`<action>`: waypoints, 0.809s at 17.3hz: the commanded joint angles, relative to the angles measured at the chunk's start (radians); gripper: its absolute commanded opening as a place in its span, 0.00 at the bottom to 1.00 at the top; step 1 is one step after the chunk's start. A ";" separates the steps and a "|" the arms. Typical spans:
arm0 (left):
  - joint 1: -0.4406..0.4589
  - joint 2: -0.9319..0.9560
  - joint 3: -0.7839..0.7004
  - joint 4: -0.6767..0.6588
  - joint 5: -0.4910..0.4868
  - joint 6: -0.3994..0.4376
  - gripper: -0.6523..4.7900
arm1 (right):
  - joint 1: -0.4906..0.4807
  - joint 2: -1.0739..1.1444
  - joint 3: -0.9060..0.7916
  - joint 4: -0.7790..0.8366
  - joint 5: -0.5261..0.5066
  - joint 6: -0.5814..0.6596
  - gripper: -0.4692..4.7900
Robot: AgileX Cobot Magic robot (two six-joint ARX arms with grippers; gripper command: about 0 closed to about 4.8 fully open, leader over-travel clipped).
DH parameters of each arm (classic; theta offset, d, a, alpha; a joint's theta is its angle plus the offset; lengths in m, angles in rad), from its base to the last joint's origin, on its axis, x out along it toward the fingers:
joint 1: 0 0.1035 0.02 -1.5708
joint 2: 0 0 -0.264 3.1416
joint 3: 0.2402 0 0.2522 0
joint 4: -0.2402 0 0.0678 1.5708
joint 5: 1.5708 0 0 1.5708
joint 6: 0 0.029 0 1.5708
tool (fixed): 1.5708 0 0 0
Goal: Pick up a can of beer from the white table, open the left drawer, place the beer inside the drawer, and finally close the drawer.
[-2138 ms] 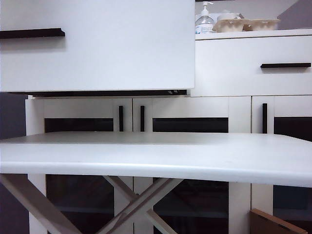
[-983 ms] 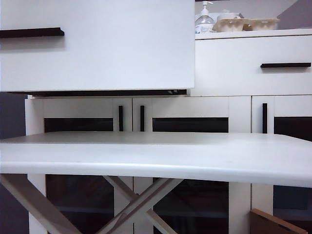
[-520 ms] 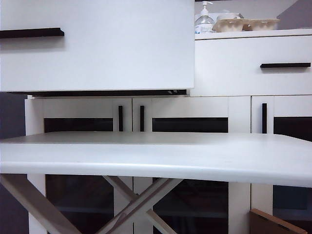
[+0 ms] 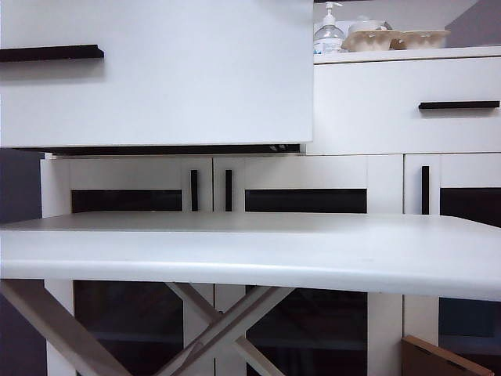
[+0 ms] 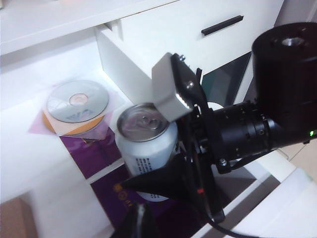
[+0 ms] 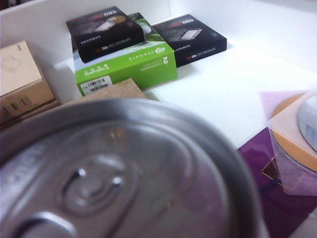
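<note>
The can of beer stands upright inside the open left drawer, over a purple sheet. My right gripper is shut on it, with a black finger across its near side. Whether the can rests on the drawer floor I cannot tell. Its silver top fills the right wrist view. My left gripper hangs shut and empty just in front of the can. In the exterior view the drawer front stands pulled out above the white table, and neither arm shows.
A disc lies in the drawer beside the can. Deeper in are a green box, two black boxes and a brown carton. The right drawer is closed; a pump bottle stands on the cabinet.
</note>
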 commanded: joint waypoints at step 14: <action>-0.001 -0.003 0.006 0.005 0.000 -0.001 0.11 | -0.001 -0.128 0.013 -0.043 0.036 0.009 1.00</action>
